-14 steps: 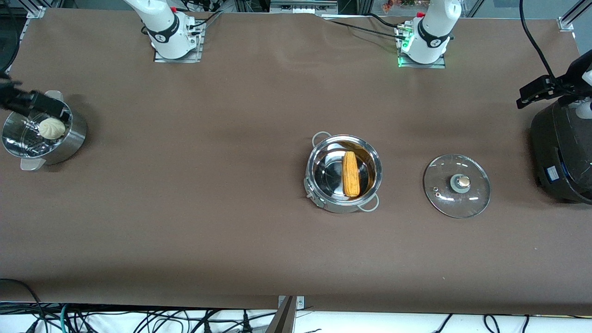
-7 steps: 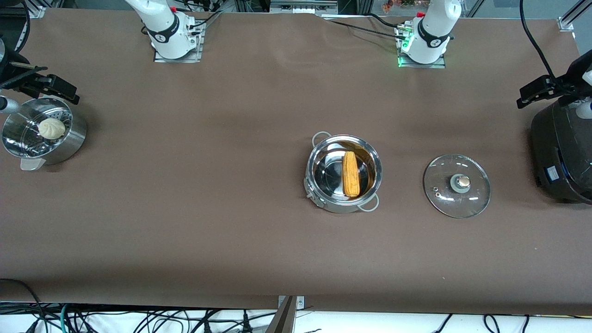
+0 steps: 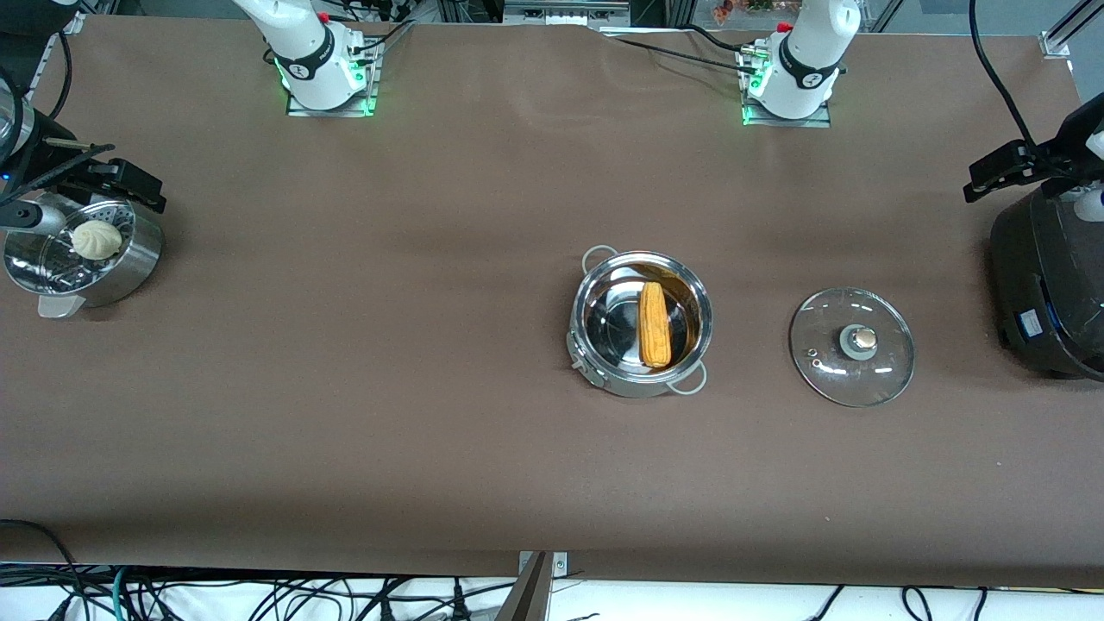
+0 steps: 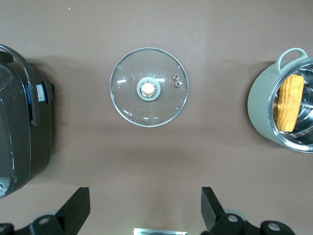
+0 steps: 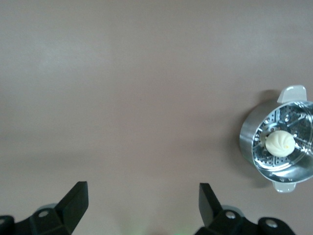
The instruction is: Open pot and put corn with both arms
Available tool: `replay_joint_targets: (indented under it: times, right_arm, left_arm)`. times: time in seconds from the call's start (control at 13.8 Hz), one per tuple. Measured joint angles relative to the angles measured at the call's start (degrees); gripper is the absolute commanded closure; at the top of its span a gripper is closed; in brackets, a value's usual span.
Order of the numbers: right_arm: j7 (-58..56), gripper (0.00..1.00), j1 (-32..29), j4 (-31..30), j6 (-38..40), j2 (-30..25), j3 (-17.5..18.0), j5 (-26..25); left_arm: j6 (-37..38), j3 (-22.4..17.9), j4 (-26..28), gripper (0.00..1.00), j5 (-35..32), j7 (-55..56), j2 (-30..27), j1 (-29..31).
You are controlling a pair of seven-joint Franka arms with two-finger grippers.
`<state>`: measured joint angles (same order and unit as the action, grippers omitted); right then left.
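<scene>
- Pot [image 3: 640,323] — uncovered, standing mid-table, well apart from both grippers; one whitish loop handle toward the robots' bases, the other toward the front camera.
- Corn [image 3: 655,324] — lying inside the pot, lengthwise against its wall on the side toward the left arm's end.
- Glass lid [image 3: 852,346] — flat on the table beside the pot, knob up, between the pot and the black cooker [image 3: 1048,285]; it lies below the left gripper in the left wrist view.
- Left gripper [image 4: 144,210] — up over the table near the cooker, fingers spread wide, holding nothing.
- Right gripper [image 5: 143,208] — up at the right arm's end, fingers spread wide, empty; the steamer bowl [image 3: 129,259] with its white bun [image 3: 96,239] sits just beside it.
</scene>
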<state>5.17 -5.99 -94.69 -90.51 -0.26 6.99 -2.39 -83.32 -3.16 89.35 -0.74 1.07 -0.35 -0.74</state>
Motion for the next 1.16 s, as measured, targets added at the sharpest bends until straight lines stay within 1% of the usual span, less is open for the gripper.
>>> replay_joint_targets:
  times: [0.29, 1.16]
  right_arm:
    - [-1.23, 0.00, 2.33, 2.46, 0.00, 1.20, 0.11, 0.00]
    - [-1.91, 0.00, 2.02, 2.65, 0.00, 2.09, -0.51, -0.01]
  left_arm:
    - [0.00, 0.00, 0.00, 0.00, 0.00, 0.00, 0.00, 0.00]
    - [0.00, 0.00, 0.00, 0.00, 0.00, 0.00, 0.00, 0.02]
